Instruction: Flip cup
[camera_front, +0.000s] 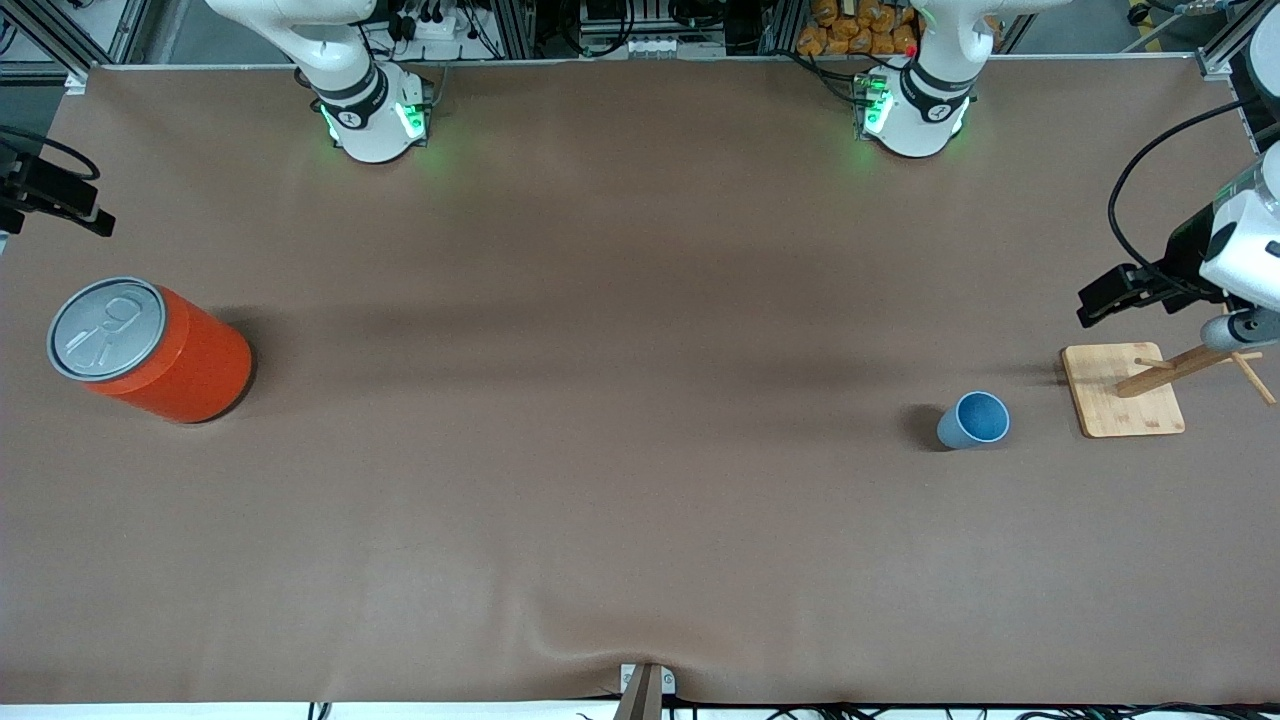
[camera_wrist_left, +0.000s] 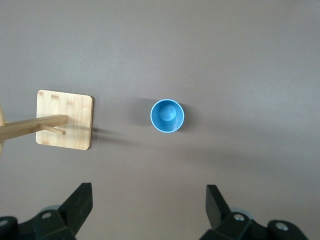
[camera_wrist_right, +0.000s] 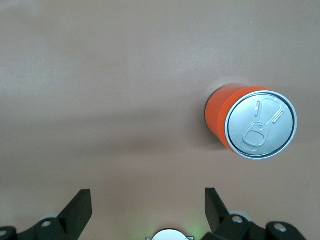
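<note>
So the cup (camera_front: 973, 420) is just sitting on the brown tabletop (camera_front: 620, 450) toward the left arm's end, standing upright on its base with the open mouth facing straight up, so its long axis runs vertical. You can look right down into it in the left wrist view (camera_wrist_left: 167, 116), where the rim is a clean circle and the darker blue bottom shows inside; the outside wall is a lighter blue and tapers toward the base. Nothing is touching it. Just beside it, even closer to the left arm's end of the tabletop, there's a small square wooden board (camera_front: 1122, 390) with a wooden post (camera_front: 1165, 371) sticking up out of it and a couple of little pegs coming off the post. The left tool (camera_wrist_left: 147, 210) hangs up in the air, its two black fingers spread wide apart with nothing between them, and the cup and the wooden board both lie on the tabletop below its camera. The right tool (camera_wrist_right: 147, 210) is up in the air at the right arm's end of the tabletop, fingers also spread wide and holding nothing, waiting near the big orange can (camera_front: 150, 351). That can stands upright with its grey pull-tab lid (camera_wrist_right: 261, 125) on top, well apart from the cup, at about the same distance from the front camera.
</note>
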